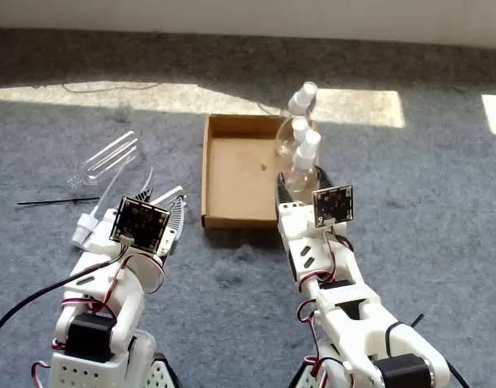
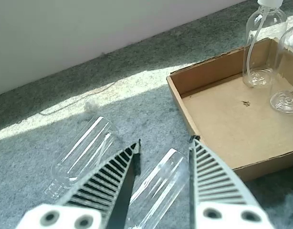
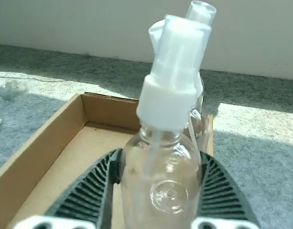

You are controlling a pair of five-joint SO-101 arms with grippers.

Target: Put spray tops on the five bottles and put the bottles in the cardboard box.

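Observation:
The cardboard box (image 1: pixel 206 170) lies open on the carpet. Two capped clear bottles (image 1: pixel 301 101) (image 1: pixel 296 133) stand along its right side. My right gripper (image 1: pixel 300 182) is opening around a third capped bottle (image 3: pixel 165 186), which stands upright at the box's near right corner (image 3: pixel 46 138). Two uncapped bottles (image 1: pixel 109 158) lie on the carpet left of the box. My left gripper (image 2: pixel 165 143) is open just short of them. One lying bottle (image 2: pixel 158 186) shows between its fingers and the other (image 2: pixel 84 152) lies beside it. The standing bottles (image 2: pixel 263 43) rise in the box (image 2: pixel 180 102) beyond.
Loose white spray tops (image 1: pixel 86 226) with thin tubes lie by the left arm. A black strip (image 1: pixel 54 200) rests on the carpet farther left. A sunlit band crosses the floor behind the box, with a wall beyond it.

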